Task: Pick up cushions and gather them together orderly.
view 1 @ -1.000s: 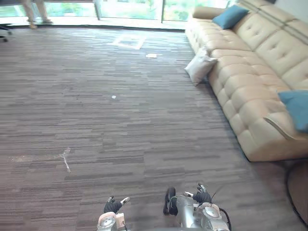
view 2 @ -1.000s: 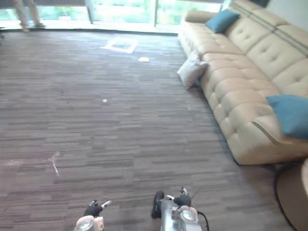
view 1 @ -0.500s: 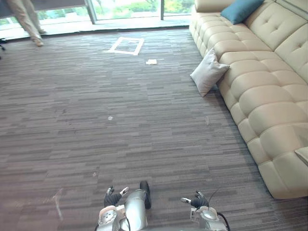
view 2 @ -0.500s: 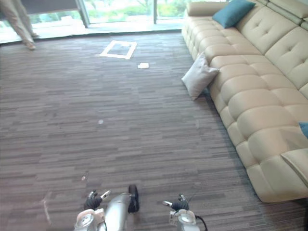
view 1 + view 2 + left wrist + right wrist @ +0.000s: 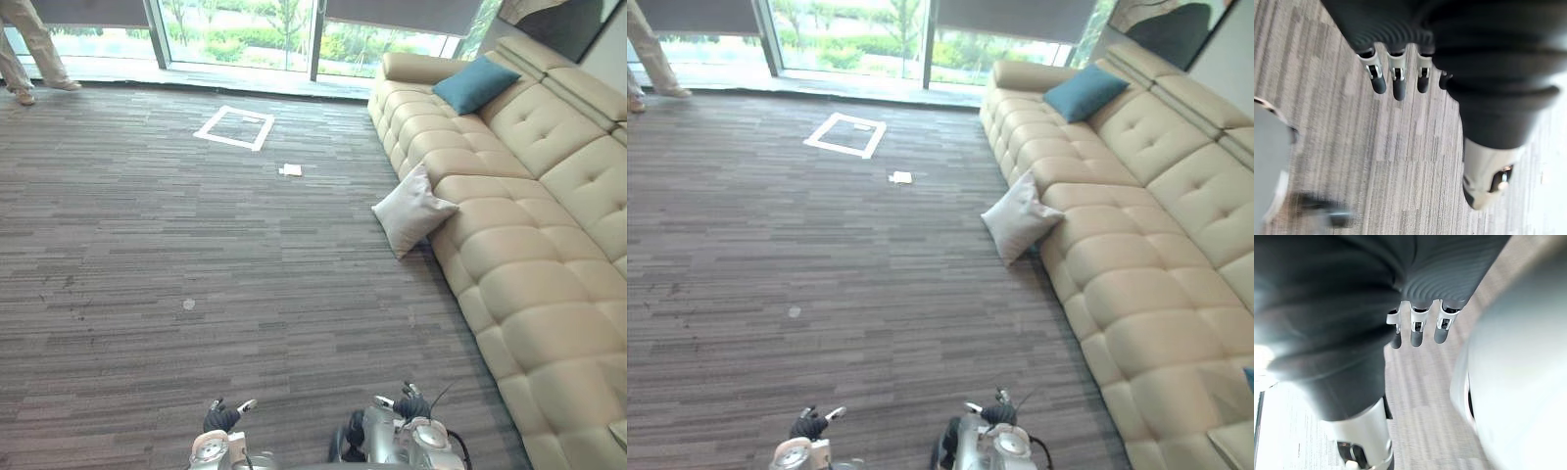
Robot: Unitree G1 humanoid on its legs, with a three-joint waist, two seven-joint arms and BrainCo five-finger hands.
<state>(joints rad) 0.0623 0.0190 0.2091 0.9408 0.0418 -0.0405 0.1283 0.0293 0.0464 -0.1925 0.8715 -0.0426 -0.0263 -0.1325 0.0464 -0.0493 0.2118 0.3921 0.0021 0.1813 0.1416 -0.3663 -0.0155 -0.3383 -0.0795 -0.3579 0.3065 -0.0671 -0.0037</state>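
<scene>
Left hand: hangs low at the near edge of the head views, over the carpet. In its wrist view the fingers are straight and relaxed, the thumb stands apart, and it holds nothing.
Right hand: low at the near edge on the robot's right. Its fingers are likewise loose and straight, and it is empty.
Pale grey square fabric cushion: stands tilted on the floor, leaning against the front of the sofa, well ahead of both hands and to the right.
Teal square fabric cushion: lies on the sofa seat at the far end, propped against the backrest, well apart from the grey one.
Beige tufted leather sofa: runs along the right side, from near the robot to the windows.
Grey striped carpet floor: has a white taped square and a small white scrap on it, both beyond the grey cushion's line.
Person's legs: by the far window on the left, well clear of the work.
Step in hand: likely the approach, as no cushion is within reach or lifted yet.
Next move: probably close in on the grey cushion, ahead and to the right. Then reach down with fingers spread wide enough to clasp its soft bulk, and carry it to sit squarely beside the teal one.
</scene>
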